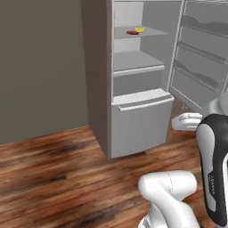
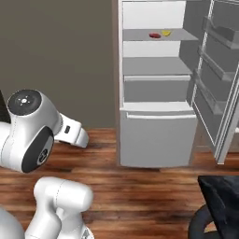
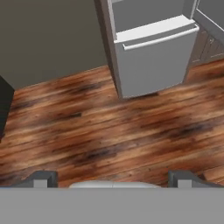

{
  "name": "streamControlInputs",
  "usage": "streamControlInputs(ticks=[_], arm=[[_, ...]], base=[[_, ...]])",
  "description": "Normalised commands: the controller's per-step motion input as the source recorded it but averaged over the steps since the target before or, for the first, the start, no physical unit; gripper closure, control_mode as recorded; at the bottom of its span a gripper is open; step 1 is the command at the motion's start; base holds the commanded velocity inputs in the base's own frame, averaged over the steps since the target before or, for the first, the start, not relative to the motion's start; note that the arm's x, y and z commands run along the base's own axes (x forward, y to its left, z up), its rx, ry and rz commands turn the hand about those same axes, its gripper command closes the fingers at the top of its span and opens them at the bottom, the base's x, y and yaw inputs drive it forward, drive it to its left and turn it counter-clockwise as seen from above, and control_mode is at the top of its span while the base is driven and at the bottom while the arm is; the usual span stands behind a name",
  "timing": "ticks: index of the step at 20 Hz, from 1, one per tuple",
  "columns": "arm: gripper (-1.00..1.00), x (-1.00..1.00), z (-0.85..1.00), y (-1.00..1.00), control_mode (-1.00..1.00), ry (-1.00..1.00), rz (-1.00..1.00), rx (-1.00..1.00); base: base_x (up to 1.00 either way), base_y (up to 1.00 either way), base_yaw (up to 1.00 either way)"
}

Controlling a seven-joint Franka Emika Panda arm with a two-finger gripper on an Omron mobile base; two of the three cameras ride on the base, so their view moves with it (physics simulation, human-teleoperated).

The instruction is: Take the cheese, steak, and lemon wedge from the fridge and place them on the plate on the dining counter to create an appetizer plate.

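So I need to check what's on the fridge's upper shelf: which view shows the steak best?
The right base view: the steak lies almost face-on on the upper shelf, just left of the lemon wedge. The left base view shows the same steak from an angle, smaller. The hand view takes in the fridge's bottom drawer and the floor.

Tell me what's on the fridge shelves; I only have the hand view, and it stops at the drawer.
Observer: The steak and the lemon wedge lie on the upper shelf.
Operator: Which one is nearer the door?
Observer: The lemon wedge; the steak lies just left of it.
Operator: Is the door fully out of the way?
Observer: The door stands swung wide open to the right of the fridge.
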Motion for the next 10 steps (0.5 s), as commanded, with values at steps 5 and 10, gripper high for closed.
streamControlInputs(ticks=[5,10], arm=[[-1.00,0.00,0.00,0.00,1.00,0.00,0.00,0.00],[-1.00,0.00,0.00,0.00,1.00,0.00,0.00,0.00]], base=[[0.52,-0.46,0.17],[0.28,-0.66,0.07]])
